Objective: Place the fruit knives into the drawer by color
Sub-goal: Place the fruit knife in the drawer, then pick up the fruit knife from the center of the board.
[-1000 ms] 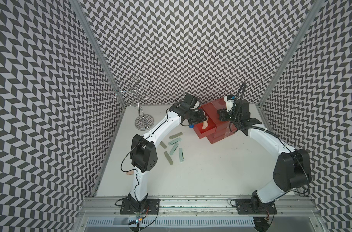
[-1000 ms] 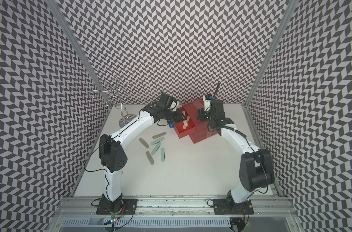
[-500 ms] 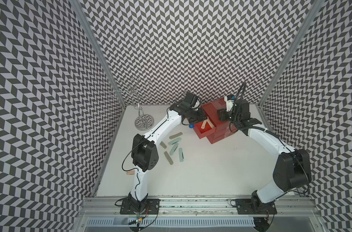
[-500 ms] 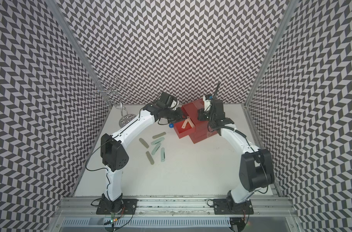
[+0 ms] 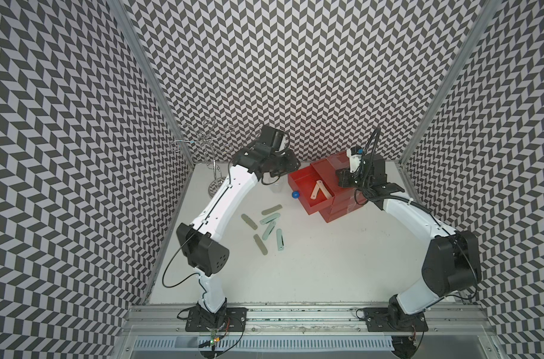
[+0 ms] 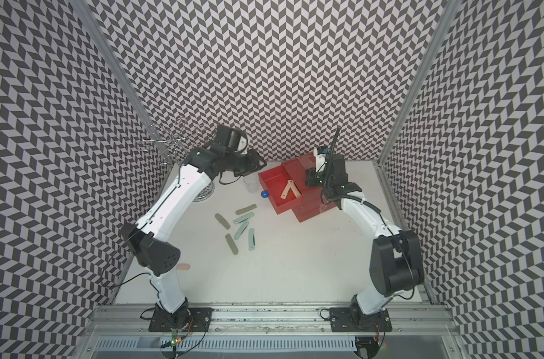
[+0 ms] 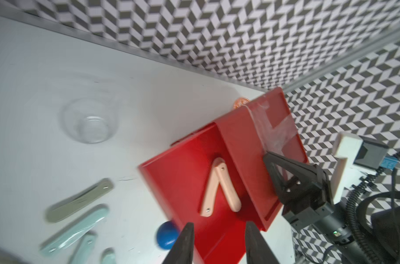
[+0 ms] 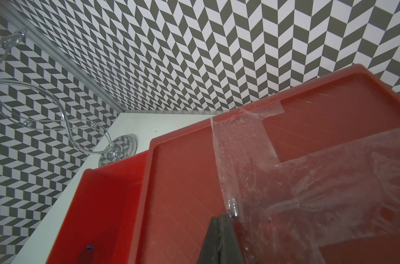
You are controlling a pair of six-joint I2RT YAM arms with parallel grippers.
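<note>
White table (image 5: 326, 264): peach knives (image 5: 316, 190) in open drawer (image 5: 301, 186), tips meeting, V-shaped.

We find the box of drawers (image 5: 342, 203) at the back of the counter (image 5: 326, 267), right of centre; its top drawer (image 5: 299, 184) juts out leftward, with two fruit knives (image 5: 314, 193) in it, touching at one end; the cup (image 6: 251, 185) stands just left; six fruit knives (image 5: 269, 230) lie clustered before the cup; the wire stand (image 5: 216, 186) is at back left.
</note>
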